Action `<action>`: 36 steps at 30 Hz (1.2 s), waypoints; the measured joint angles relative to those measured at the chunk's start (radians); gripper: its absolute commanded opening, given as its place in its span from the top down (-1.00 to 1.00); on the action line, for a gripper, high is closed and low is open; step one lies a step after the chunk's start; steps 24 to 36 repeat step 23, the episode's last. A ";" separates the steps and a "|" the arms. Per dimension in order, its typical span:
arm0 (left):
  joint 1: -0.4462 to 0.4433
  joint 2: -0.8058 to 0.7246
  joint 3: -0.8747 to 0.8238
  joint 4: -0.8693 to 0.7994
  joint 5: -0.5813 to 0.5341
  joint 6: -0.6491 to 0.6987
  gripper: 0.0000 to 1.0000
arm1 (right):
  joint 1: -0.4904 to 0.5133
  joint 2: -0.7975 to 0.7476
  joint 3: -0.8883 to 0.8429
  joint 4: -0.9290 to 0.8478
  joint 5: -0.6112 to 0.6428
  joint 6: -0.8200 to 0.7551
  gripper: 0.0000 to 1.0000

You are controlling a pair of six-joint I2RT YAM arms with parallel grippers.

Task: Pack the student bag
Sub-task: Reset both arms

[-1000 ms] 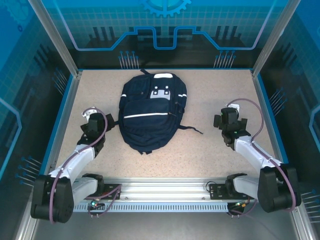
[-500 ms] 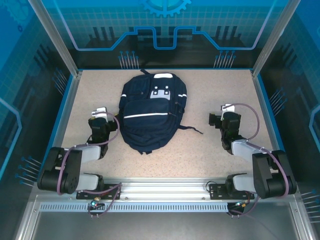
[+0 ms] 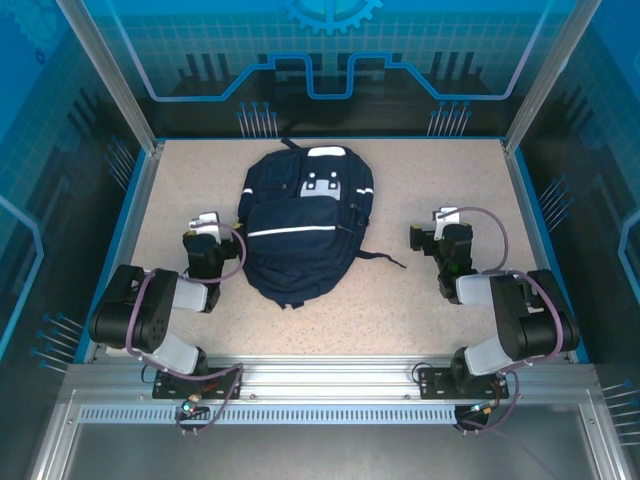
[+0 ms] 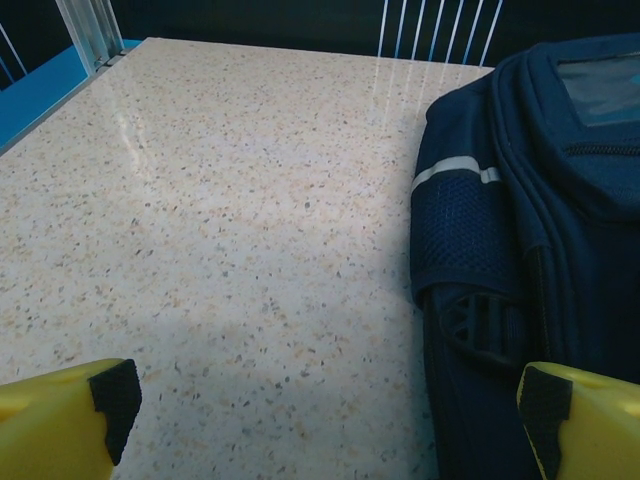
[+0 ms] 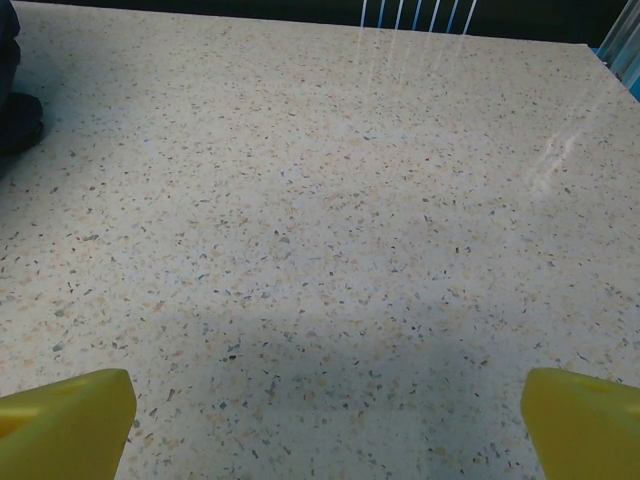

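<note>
Student bag: the student bag (image 3: 305, 225) lay flat near the middle of the worktop (image 3: 430, 180), a little closer to its far edge and its left edge. Its white patch pointed to the far edge.
Bag strap: one dark strap (image 3: 385, 258) trailed from the bag's lower part toward the right edge of the worktop.
Left gripper: the left gripper (image 3: 204, 228) stood just beside the bag's left side, low over the worktop. Its jaws were spread fully and held nothing. In the left wrist view the bag's mesh side pocket (image 4: 462, 225) and a white stripe (image 4: 455, 168) were ahead of the right finger. I could not tell if this finger touched the fabric.
Right gripper: the right gripper (image 3: 441, 226) was well apart from the bag, toward the right edge. Its jaws were also spread fully and were empty. Bare worktop lay between its yellow fingers (image 5: 70, 415).
Bag state: the bag looked closed, and its front pockets looked flat.
Done so far: from these pictures, I judged that neither arm had a hold on the bag. Whether anything was inside could not be told.
Left to do: probably almost all the work remained, starting with a grip on the bag, most likely by the near left gripper.
</note>
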 measured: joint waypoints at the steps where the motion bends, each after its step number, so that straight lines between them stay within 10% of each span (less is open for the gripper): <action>1: 0.000 0.000 0.013 -0.009 0.000 0.000 -0.98 | 0.000 0.000 0.000 0.002 0.000 0.000 -0.99; 36: 0.011 0.000 0.042 -0.035 0.033 0.019 -0.98 | 0.000 0.000 0.000 0.010 0.000 0.000 -0.99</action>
